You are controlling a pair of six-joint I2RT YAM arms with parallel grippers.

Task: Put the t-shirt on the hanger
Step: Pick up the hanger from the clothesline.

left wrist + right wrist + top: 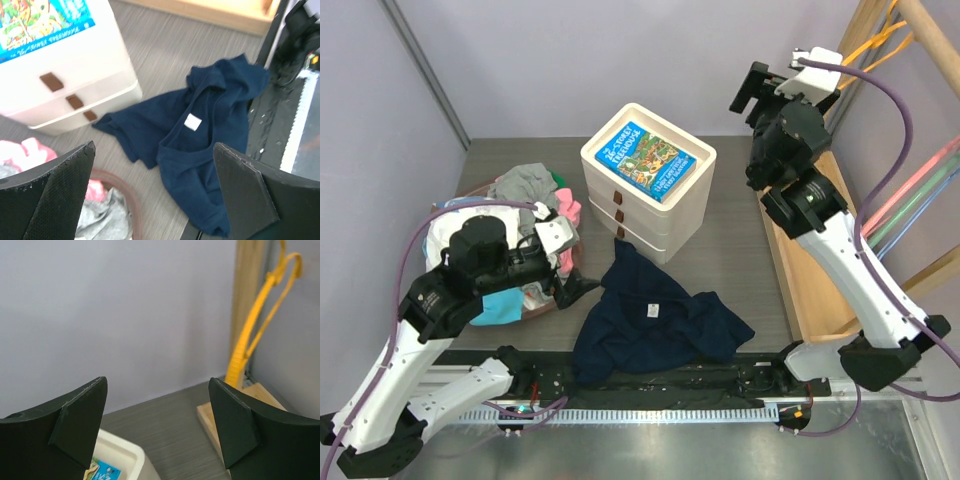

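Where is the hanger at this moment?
In the top view, the hanger is at the far right corner, against the wooden rack, far from the t-shirt.

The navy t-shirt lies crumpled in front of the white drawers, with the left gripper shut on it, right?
No. The t-shirt lies crumpled in front of the white drawers, but the left gripper is open, gripping nothing; the left wrist view shows this.

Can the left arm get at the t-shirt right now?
Probably yes. The left tool is open, well above the level of the t-shirt, which lies crumpled on the table with nothing on top; the white drawer unit sits behind it, off the path.
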